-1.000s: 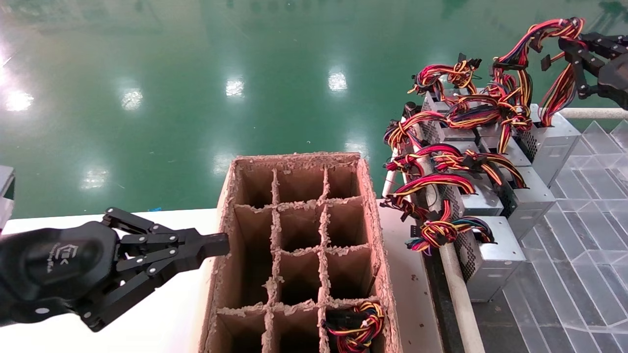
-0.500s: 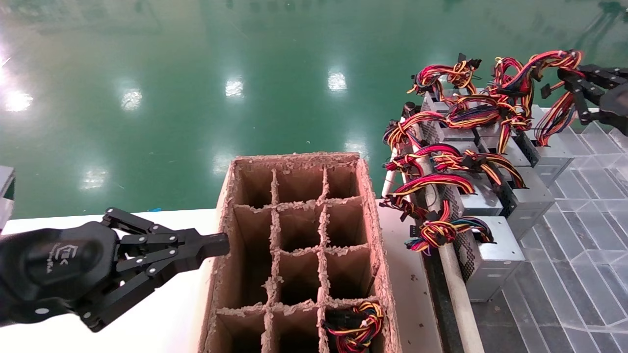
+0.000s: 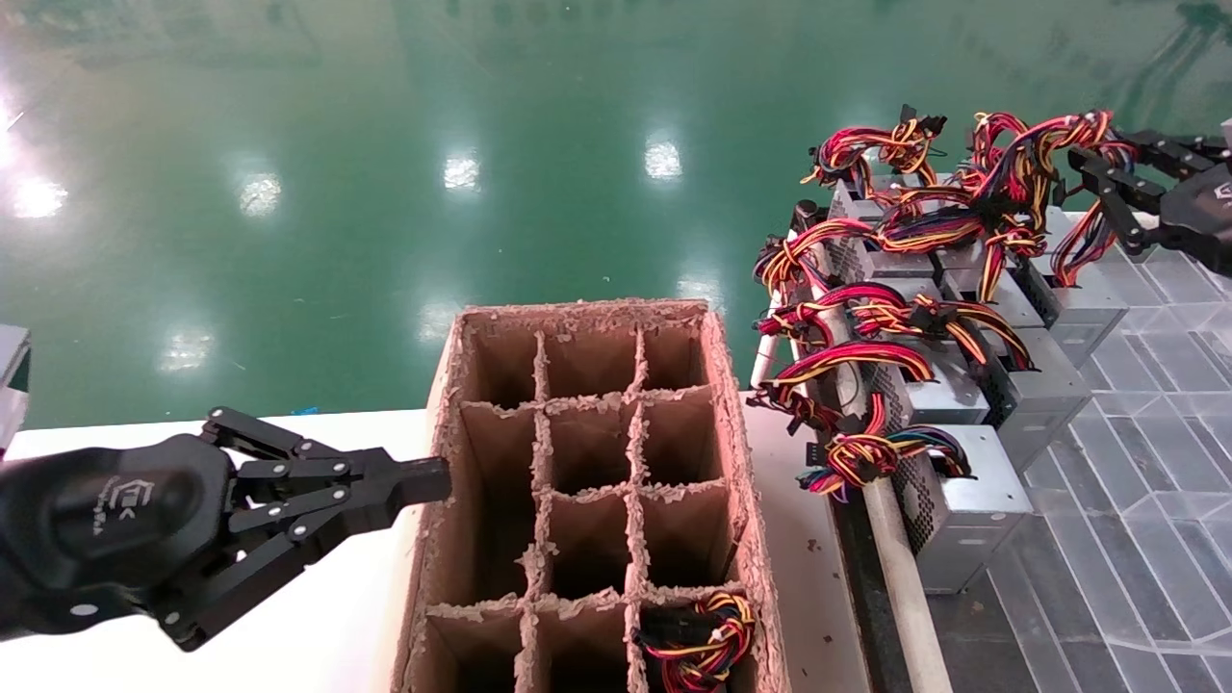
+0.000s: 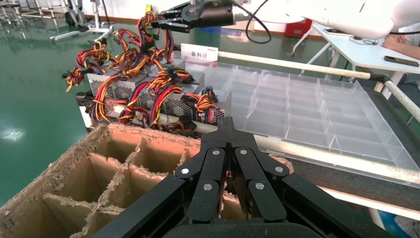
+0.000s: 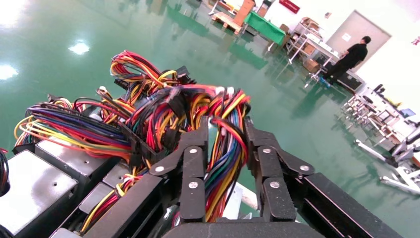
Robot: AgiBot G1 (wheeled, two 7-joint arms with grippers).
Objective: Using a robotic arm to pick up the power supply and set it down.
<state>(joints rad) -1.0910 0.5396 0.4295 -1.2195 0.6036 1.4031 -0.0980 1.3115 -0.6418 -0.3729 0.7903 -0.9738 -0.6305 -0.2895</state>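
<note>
The power supply (image 3: 1092,289) is a silver-grey box at the back right of a row of like units, resting level among them. Its red, yellow and black wire bundle (image 3: 1078,144) (image 5: 223,148) rises between the fingers of my right gripper (image 3: 1102,152) (image 5: 225,124). Those fingers stand apart, with a gap showing beside the wires, so the gripper is open around the bundle. My left gripper (image 3: 428,479) (image 4: 227,121) is shut and empty, its tip just above the left rim of the cardboard box (image 3: 438,433).
The cardboard box (image 4: 74,153) is split into several cells; the near right cell holds a unit with coiled wires (image 3: 698,630). Several other power supplies (image 3: 962,481) line a pipe rail (image 3: 890,549). A clear divided tray (image 3: 1136,433) (image 4: 307,109) lies to their right.
My right gripper has come down and slightly left with the wire bundle, and the power supply has sunk back level with its neighbours. The gripper's fingers have spread. The left arm has not moved.
</note>
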